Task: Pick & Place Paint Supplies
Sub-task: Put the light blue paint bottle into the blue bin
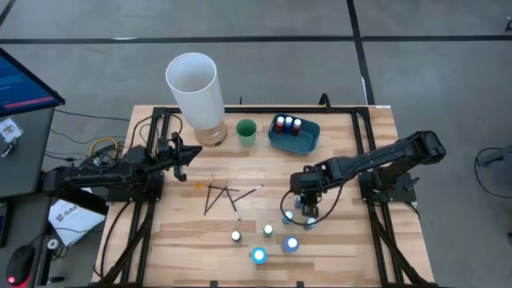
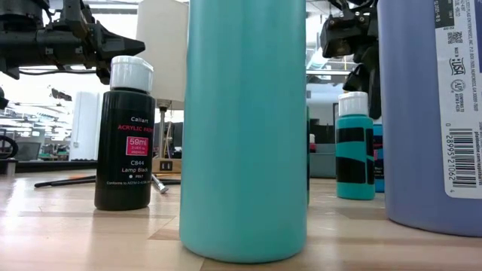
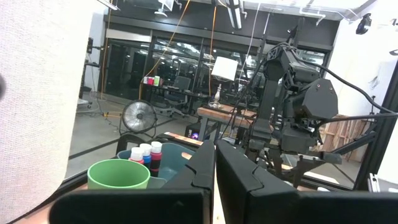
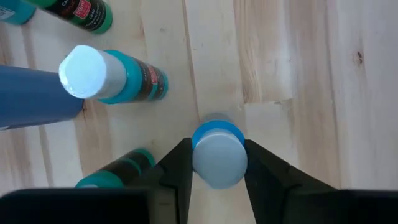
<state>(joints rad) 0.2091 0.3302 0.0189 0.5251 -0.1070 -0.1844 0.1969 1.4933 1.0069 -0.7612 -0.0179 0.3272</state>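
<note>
Several small white-capped paint bottles [image 1: 268, 230] stand on the near middle of the wooden table. Thin dark brushes [image 1: 224, 196] lie crossed left of them. My right gripper [image 1: 308, 206] points down over the right-hand bottles, and in the right wrist view its fingers sit on both sides of a blue bottle [image 4: 217, 158]. A teal bottle [image 4: 115, 78] stands just beside it. Three more bottles [image 1: 286, 124] stand in the blue tray [image 1: 308, 142]. My left gripper [image 1: 190, 152] is shut and hovers at the table's left, touching nothing. My right gripper comes from above, pointing down, and pinches the blue bottle by its white cap [image 4: 217, 163] between the two fingers [image 4: 180, 171]. The bottle is upright. Whether its base stands on the table or is lifted, I cannot tell.
A tall white cylinder [image 1: 194, 84] and a green cup [image 1: 246, 132] stand at the far edge, left of the tray. In the low view a black bottle [image 2: 124, 135], a teal one [image 2: 245, 128] and a purple one [image 2: 433, 113] stand close to the camera.
</note>
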